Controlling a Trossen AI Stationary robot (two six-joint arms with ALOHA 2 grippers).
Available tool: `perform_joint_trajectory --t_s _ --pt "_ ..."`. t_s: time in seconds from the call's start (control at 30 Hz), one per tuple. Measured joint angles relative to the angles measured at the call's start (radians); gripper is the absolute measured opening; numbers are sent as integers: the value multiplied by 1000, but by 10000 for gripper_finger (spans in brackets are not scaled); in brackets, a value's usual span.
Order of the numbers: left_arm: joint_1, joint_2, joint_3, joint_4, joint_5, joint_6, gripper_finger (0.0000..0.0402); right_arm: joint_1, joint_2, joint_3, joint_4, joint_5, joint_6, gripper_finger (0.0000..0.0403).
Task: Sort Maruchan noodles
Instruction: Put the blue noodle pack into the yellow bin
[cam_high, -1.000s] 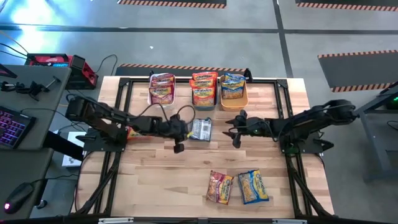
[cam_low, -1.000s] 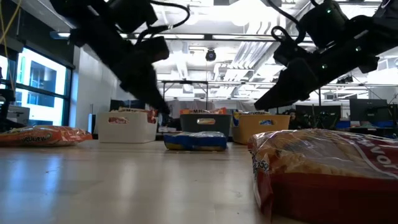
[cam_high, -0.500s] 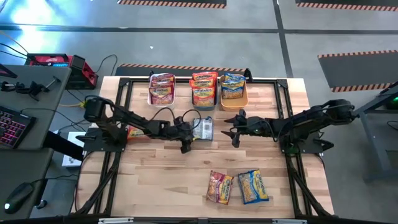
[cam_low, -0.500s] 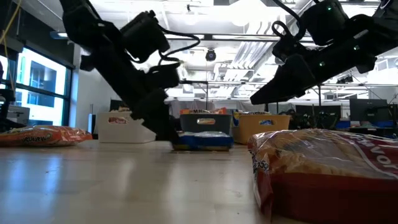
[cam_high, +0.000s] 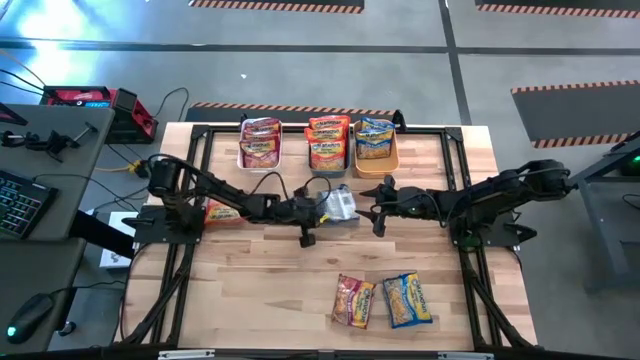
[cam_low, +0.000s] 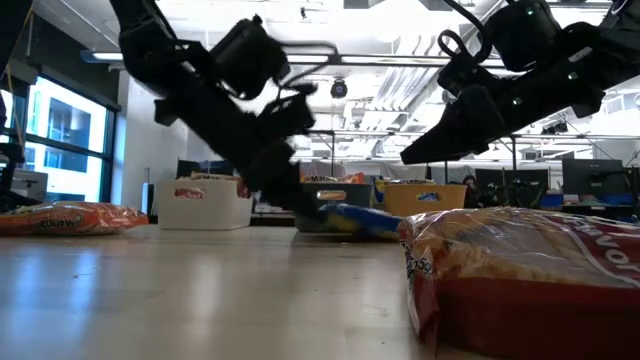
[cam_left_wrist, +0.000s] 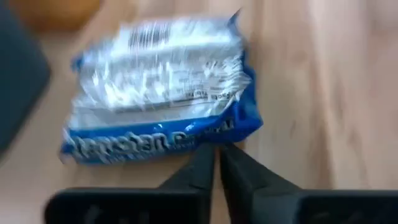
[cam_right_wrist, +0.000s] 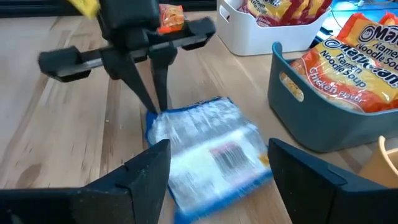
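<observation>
A blue-and-yellow Maruchan noodle packet (cam_high: 340, 205) lies white printed back up at the table's middle. My left gripper (cam_high: 318, 211) reaches in from the left and is shut on the packet's near edge (cam_left_wrist: 216, 149). My right gripper (cam_high: 378, 207) hovers open just right of the packet, its fingers above it in the right wrist view (cam_right_wrist: 217, 155). An orange packet (cam_high: 222, 212) lies flat under the left arm. Two more packets (cam_high: 353, 301) (cam_high: 407, 300) lie flat near the front edge. My left gripper pinches the packet's blue sealed edge (cam_left_wrist: 205, 140) between its two fingertips, on the side facing the left arm. The fingers (cam_right_wrist: 155, 93) slant down at it from the table's left. The rest of the packet (cam_right_wrist: 211, 149) rests on the table.
Three bins stand in a row at the far edge: a white bin (cam_high: 243, 150) with pink-red packets, a teal bin (cam_high: 328, 170) with orange ones, an orange bin (cam_high: 392, 160) with blue-and-yellow ones. Bare wood lies left and right of the front packets.
My left gripper has gone down and toward the table's right edge until its fingertips reached the blue packet. The packet has slid a little to the right and turned slightly.
</observation>
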Motion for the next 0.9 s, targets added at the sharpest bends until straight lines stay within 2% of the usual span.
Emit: perform_joint_trajectory --t_s 0.23,0.33,0.4,0.47,0.53,0.73,0.9 --pt "29 17 1 237 181 26 4 1 1 0 -38 -36 0 252" --pt "33 13 13 237 167 57 3 11 16 1 -57 -38 -6 252" --pt "32 -21 10 152 85 59 6 28 44 23 -88 -10 -21 252" --pt "33 -54 9 88 27 59 7 52 90 72 -127 16 -48 252" --pt "43 -78 -14 49 26 59 8 74 144 134 -195 27 -90 252" --pt "81 -84 -72 83 138 -2 26 116 323 348 -392 55 -247 247" --pt "93 -82 -118 117 146 -20 62 120 470 518 -543 77 -368 207"
